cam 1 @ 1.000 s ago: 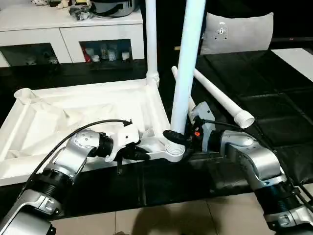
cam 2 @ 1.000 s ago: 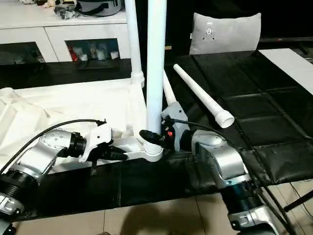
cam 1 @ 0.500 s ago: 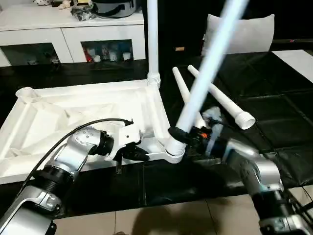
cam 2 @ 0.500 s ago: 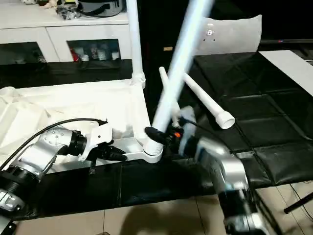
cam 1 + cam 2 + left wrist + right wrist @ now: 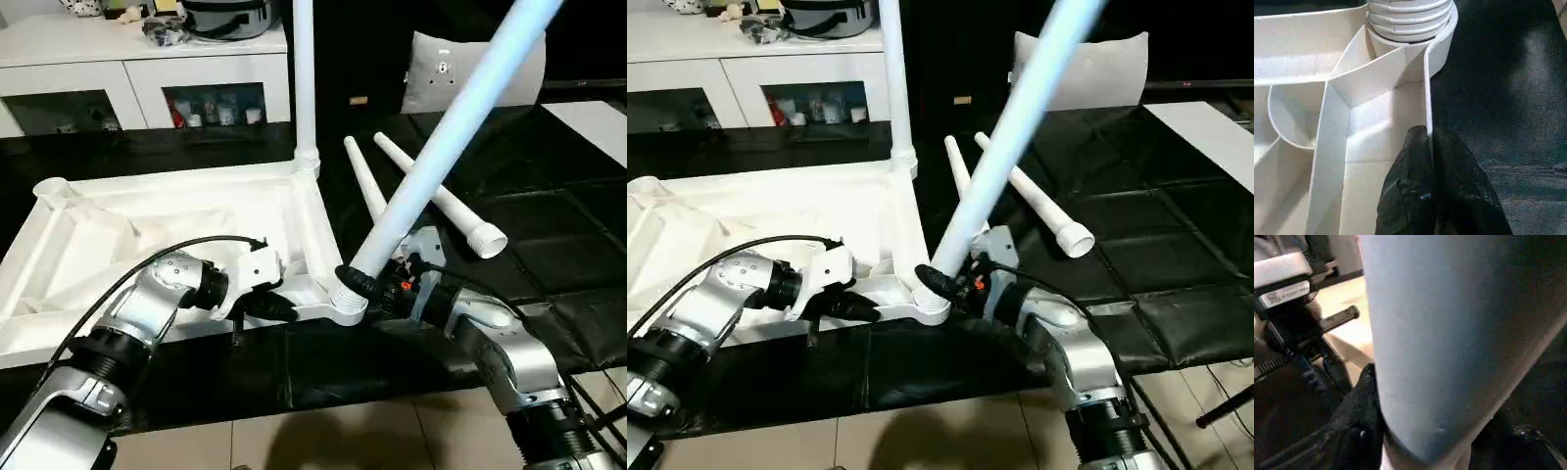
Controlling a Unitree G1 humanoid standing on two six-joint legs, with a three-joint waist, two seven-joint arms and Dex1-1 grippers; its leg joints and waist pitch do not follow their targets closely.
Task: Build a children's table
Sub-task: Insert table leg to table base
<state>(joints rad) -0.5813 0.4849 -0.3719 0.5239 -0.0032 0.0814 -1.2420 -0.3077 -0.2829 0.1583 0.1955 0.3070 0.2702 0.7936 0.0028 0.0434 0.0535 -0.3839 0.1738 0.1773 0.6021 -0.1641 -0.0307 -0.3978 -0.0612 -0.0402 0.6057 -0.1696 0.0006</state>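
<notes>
Tilted since a second ago: the leg (image 5: 441,147) in the right claw (image 5: 364,284), then upright at the near right corner socket, now leans far to the right. Upturned table top (image 5: 147,235) lies left on the black surface (image 5: 549,245), its near rim pinched by the closed left claw (image 5: 1426,147). One leg (image 5: 305,78) stands at the far right corner; two loose legs (image 5: 441,201) lie right.
</notes>
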